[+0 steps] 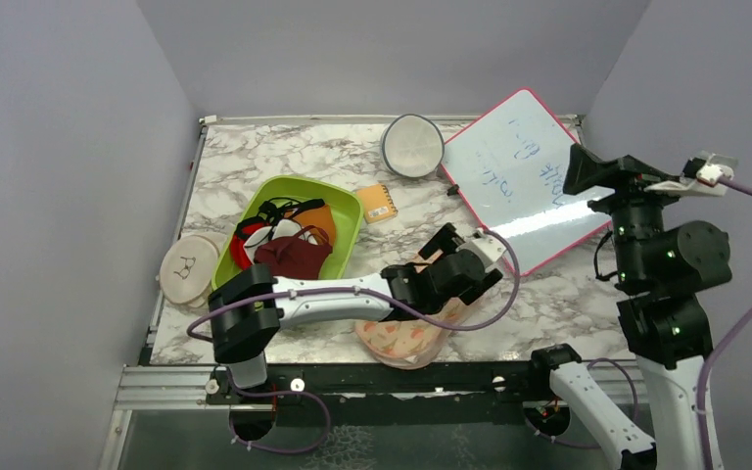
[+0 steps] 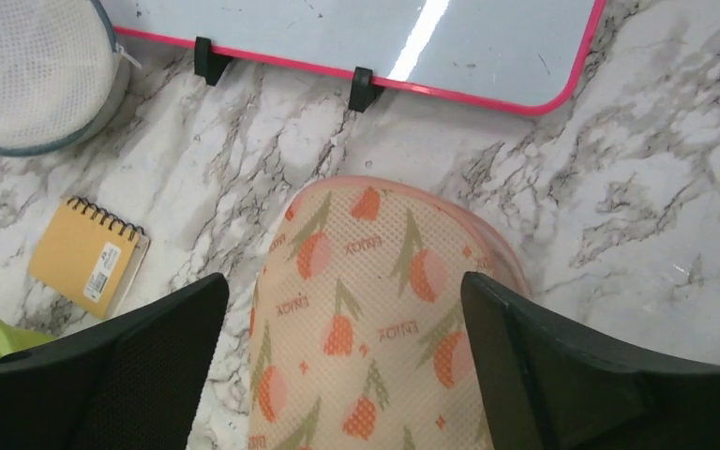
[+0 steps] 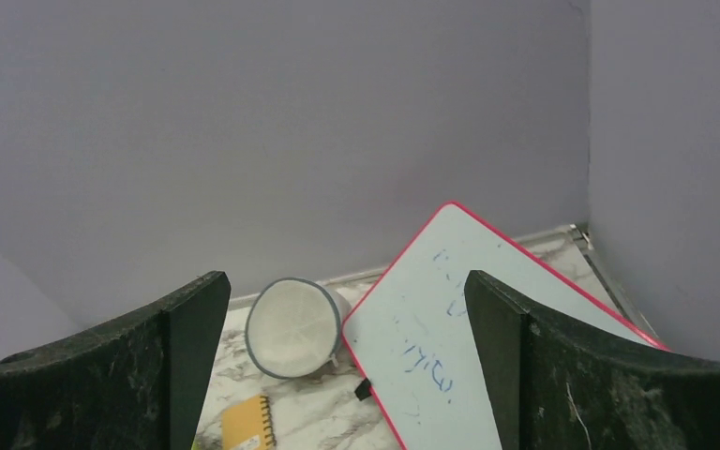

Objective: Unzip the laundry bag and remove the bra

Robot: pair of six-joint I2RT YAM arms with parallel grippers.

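Note:
The peach laundry bag point(image 1: 409, 340) with orange and green print lies flat at the table's near edge, mostly under my left arm. In the left wrist view the laundry bag point(image 2: 366, 309) fills the space between my fingers, its zipped pink edge at the far end. My left gripper point(image 1: 460, 257) hovers open above the bag's far end; it also shows in its own view point(image 2: 342, 366). My right gripper point(image 1: 587, 166) is raised high at the right, open and empty, aimed at the back wall; its own view point(image 3: 347, 375) shows this too. The bra is not in view.
A pink-rimmed whiteboard point(image 1: 524, 176) lies at the back right. A round grey-rimmed white disc point(image 1: 412, 145) stands beside it. A small orange notebook point(image 1: 378, 203) lies near a green bin point(image 1: 348, 211) holding maroon and orange cloths. A round beige pouch point(image 1: 188, 269) lies at the left edge.

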